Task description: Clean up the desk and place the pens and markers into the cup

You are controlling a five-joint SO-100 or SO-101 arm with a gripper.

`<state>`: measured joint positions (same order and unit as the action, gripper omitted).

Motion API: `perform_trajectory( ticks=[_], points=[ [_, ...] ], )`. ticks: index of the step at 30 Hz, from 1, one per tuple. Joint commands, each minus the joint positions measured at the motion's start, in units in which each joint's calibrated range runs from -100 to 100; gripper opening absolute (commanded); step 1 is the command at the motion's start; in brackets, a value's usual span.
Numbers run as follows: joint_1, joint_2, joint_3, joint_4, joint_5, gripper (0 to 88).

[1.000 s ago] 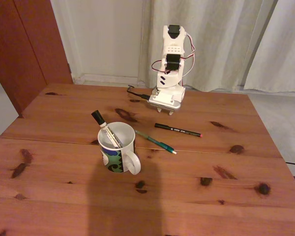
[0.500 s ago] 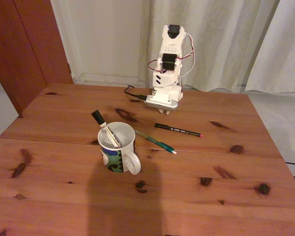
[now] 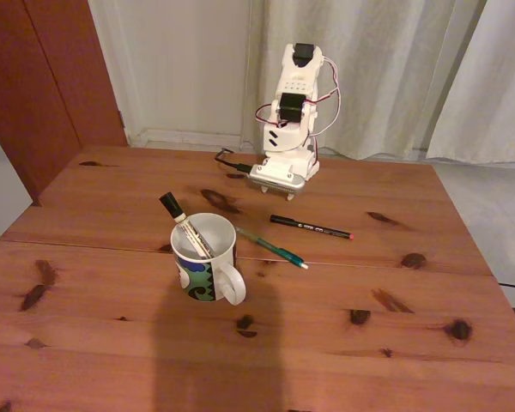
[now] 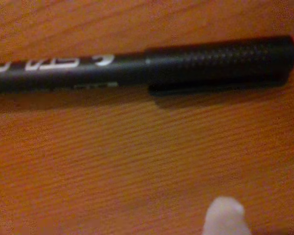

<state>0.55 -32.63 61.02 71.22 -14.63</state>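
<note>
One marker (image 3: 178, 220) already stood in the cup (image 3: 204, 257), near-left on the desk (image 3: 326, 326). Two pens lay loose to its right: the teal pen (image 3: 271, 247) beside the cup, the black pen (image 3: 311, 227) farther back. The gripper (image 3: 279, 177) hung just beyond the black pen; its fingers were partly spread. A good grasp would straddle the barrel mid-length, squarely across.

Home room, curtains (image 3: 386, 69), pine desk (image 3: 112, 335)

Pale curtains (image 3: 395, 69) behind, reddish wooden door (image 3: 43, 77) at left, white wall (image 3: 180, 60)
</note>
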Motion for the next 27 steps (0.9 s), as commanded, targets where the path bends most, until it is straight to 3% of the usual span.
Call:
perform_trajectory(
  ticks=[1, 19, 27],
  points=[
    [0.1, -0.1, -2.2, -0.4, -0.2, 25.0],
    [4.0, 0.0, -3.9, -0.5, -0.6, 24.5],
    [3.5, 0.6, -7.5, -0.5, -14.0, 24.6]
  ],
)
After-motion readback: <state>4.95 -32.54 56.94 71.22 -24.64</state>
